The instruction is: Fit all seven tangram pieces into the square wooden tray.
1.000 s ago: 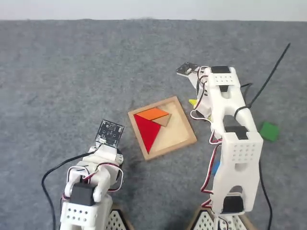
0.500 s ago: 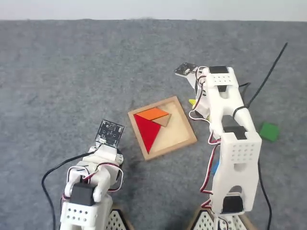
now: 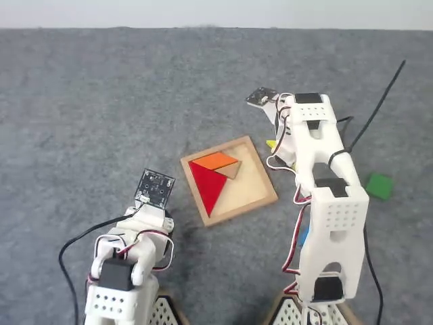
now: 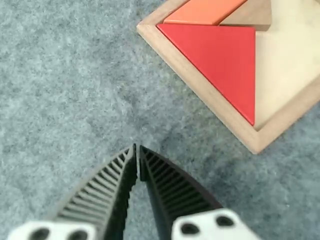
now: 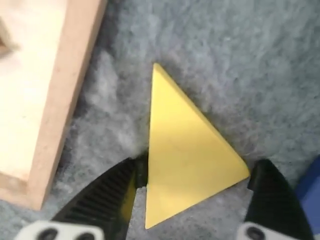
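The left gripper (image 4: 137,152) hung low over the grey felt (image 3: 101,101) with its two ribbed fingers pressed together, holding nothing. Its wrist view showed the near corner of the square wooden tray (image 4: 210,102) just ahead of the fingertips. The tray (image 3: 260,203) held two coloured pieces: one red triangle (image 3: 208,181) against the rim nearest that gripper, and one orange parallelogram (image 3: 218,160) touching it on the far side. A small darker brown triangle (image 3: 233,170) sat beside them, and I could not tell whether it was a piece or bare wood. The right gripper (image 5: 197,172) stood spread wide astride one yellow triangle (image 5: 185,155) lying flat on the felt just outside the tray's rim (image 5: 65,100). One finger (image 5: 122,187) touched its long edge and the other sat by its corner. The high view showed only a sliver of that yellow. One blue piece (image 5: 309,185) lay just beyond the outer finger, and one green square (image 3: 379,185) lay well apart, away from the tray.
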Motion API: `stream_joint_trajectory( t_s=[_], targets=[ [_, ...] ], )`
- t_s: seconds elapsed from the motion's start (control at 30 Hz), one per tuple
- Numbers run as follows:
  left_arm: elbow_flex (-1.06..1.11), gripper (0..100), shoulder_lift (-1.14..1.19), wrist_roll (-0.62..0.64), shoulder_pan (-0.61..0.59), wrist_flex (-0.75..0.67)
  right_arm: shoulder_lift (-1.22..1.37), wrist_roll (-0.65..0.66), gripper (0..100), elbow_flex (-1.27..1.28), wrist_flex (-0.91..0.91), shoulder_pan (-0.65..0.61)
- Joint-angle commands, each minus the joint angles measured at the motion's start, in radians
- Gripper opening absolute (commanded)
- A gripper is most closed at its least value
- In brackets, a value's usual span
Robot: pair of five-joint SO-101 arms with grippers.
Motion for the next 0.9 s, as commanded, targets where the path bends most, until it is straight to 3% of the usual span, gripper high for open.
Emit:
stream_joint_trajectory(
  t_s=[0.0, 0.13, 0.3, 0.87],
  targets=[
    [-0.012, 1, -0.021, 0.005, -0.005, 0.005, 0.01, 0.011, 28.8, -0.02, -0.033, -0.03],
    [-0.012, 1, -0.021, 0.005, -0.005, 0.005, 0.01, 0.005, 28.5, -0.02, -0.03, -0.03],
    [-0.012, 1, -0.021, 0.005, -0.005, 0.005, 0.01, -0.021, 19.8, -0.02, -0.015, -0.028],
    [-0.012, 1, -0.021, 0.005, -0.005, 0.005, -0.114, -0.066, 19.0, -0.02, 0.064, -0.01]
  ],
)
